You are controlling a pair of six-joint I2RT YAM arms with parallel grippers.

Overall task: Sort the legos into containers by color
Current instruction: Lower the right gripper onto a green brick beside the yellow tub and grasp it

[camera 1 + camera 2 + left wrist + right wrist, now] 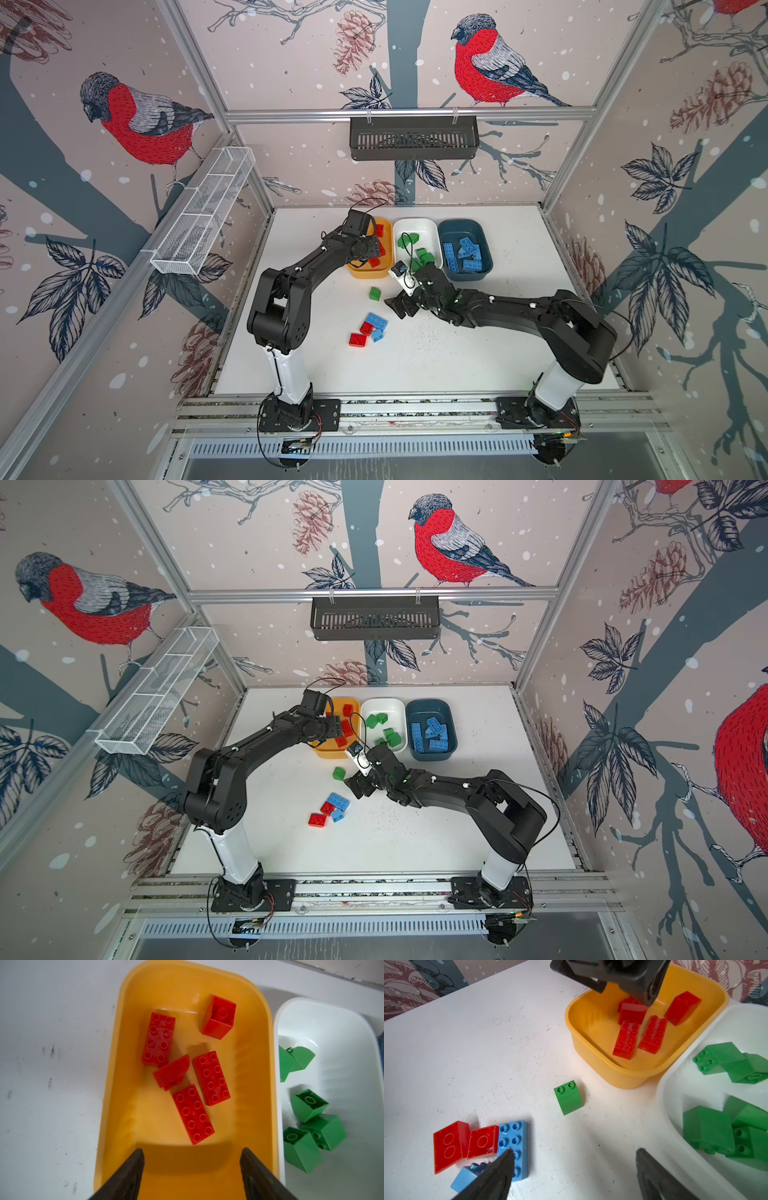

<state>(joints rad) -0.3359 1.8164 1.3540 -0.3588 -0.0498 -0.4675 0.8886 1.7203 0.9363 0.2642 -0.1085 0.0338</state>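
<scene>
I see open table in front of the right arm and left of the yellow tub. My left gripper hangs over that tub, jaws apart, filling the space above it. The right arm lies low across the front of the white tub. A green brick and a red-and-blue cluster dot the middle.
</scene>
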